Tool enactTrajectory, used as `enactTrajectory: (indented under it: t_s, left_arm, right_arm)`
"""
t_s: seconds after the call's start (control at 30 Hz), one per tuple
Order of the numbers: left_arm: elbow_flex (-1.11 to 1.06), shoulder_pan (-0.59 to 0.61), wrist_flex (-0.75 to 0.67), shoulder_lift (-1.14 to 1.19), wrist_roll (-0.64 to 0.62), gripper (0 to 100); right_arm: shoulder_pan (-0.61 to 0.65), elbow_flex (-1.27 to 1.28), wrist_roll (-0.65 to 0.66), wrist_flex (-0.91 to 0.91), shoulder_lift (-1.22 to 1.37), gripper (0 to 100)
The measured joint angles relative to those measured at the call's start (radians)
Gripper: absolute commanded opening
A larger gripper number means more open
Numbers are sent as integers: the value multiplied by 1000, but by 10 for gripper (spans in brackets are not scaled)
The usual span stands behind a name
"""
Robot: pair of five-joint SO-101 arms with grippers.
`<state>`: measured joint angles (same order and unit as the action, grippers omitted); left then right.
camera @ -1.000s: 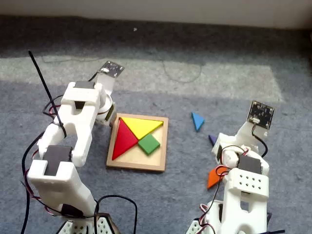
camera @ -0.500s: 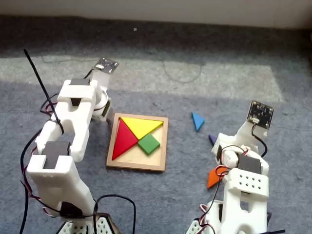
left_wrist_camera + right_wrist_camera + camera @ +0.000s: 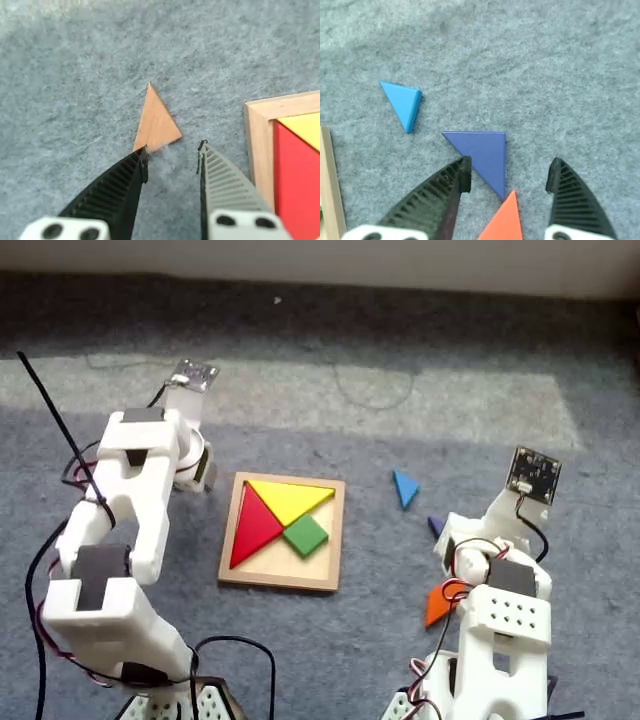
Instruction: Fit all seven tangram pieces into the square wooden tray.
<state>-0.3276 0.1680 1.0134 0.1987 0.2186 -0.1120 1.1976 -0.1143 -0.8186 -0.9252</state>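
My left claw (image 3: 172, 150) hangs open at the tan triangle (image 3: 156, 122), which looks light, stiff and thin, so I'd pinch 2 edges low.

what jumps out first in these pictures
The square wooden tray at the centre stands out, with a red triangle, a yellow triangle and a green square bright inside it. Near the right arm a light blue triangle, a dark blue triangle and an orange piece lie loose, the open right gripper over the dark blue one. Beyond the tray's other edge the open left gripper hovers at a plain wooden triangle.
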Motion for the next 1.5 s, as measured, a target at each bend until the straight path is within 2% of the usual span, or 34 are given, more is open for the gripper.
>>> enactTrajectory:
  t_s: [0.13, 0.6, 0.73, 1.0, 1.13, 1.5]
  left_arm:
    - [-49, -3, -60, -21, -3, 182]
    - [-55, 8, -121, -6, -8, 182]
    - [15, 11, -120, 71, -8, 180]
    - [147, 11, -17, 164, -8, 175]
    - [152, 8, -12, 167, -9, 111]
    - [152, 5, -12, 169, -9, 20]
  right_arm:
    - [0, 0, 0, 0, 0, 239]
    - [2, 0, 0, 0, 0, 239]
    - [2, 0, 0, 0, 0, 239]
    - [3, 0, 0, 0, 0, 239]
    - [3, 0, 0, 0, 0, 239]
    - [5, 0, 0, 0, 0, 239]
